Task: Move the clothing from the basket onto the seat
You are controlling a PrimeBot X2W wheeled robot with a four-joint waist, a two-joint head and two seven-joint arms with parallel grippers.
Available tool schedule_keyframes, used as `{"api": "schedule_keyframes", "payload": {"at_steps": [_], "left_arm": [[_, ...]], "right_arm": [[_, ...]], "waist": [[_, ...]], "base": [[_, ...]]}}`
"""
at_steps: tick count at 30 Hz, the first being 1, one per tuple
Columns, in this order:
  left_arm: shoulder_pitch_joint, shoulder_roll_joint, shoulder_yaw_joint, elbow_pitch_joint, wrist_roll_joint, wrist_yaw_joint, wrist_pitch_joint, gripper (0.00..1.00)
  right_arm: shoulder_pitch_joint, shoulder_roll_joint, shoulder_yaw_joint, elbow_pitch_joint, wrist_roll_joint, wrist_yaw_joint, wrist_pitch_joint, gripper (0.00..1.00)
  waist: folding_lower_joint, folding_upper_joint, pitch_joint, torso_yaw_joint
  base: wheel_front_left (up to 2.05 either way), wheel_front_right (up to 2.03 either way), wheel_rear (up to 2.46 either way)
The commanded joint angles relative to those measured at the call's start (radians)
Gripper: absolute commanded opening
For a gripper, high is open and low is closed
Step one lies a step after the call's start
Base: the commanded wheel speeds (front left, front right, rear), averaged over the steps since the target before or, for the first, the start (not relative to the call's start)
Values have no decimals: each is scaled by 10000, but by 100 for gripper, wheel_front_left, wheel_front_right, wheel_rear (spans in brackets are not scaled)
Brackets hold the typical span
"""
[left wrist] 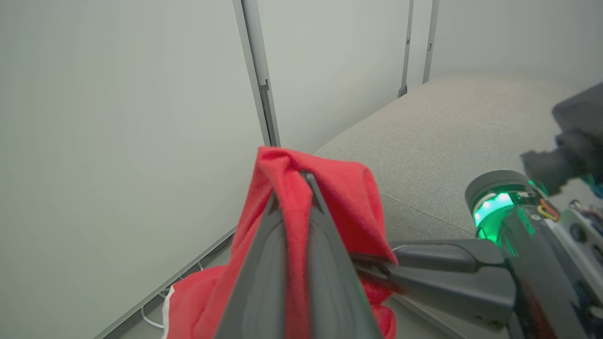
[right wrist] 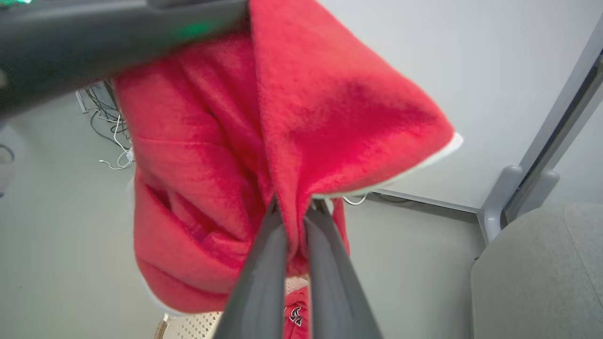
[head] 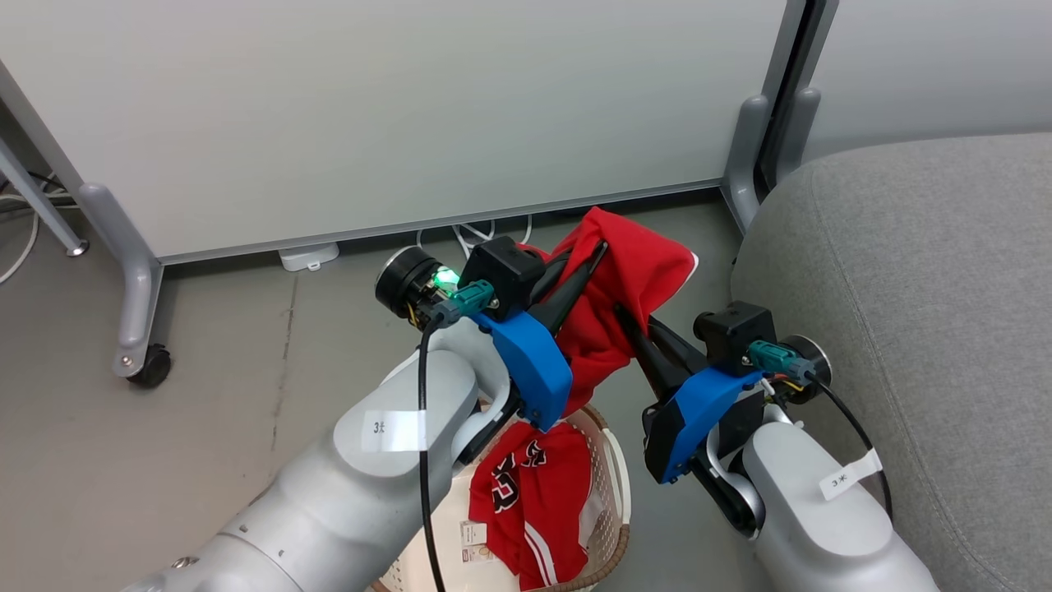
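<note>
A plain red garment [head: 637, 284] with white trim hangs in the air above the basket [head: 612, 485], held between both grippers. My left gripper [head: 598, 251] is shut on its upper fold [left wrist: 294, 188]. My right gripper [head: 622, 316] is shut on its lower edge [right wrist: 294, 207]. A second red garment [head: 534, 501] with black-and-white lettering lies inside the cream basket, next to a paper label [head: 474, 543]. The grey sofa seat [head: 920, 279] stands just right of the grippers, also seen in the left wrist view [left wrist: 447, 136].
A white partition panel [head: 370, 107] on wheeled grey feet [head: 136, 329] stands behind the basket, with white cables [head: 485, 234] and a power block [head: 308, 256] under its lower edge. Grey floor [head: 205, 411] stretches to the left.
</note>
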Motion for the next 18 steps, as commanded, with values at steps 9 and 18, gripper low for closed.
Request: {"api": "schedule_keyframes", "payload": {"at_steps": [9, 18], "left_arm": [[180, 86, 243, 64, -9, -12, -54, 31], [1206, 350, 1344, -722, 420, 123, -53, 100]], "right_arm": [[-154, -25, 189, 275, 208, 1, -188, 0], [-148, -25, 131, 159, 265, 1, -270, 0]], "waist": [[-1, 0, -78, -101], [-1, 0, -27, -107]], "base": [[0, 0, 0], [0, 0, 0]]}}
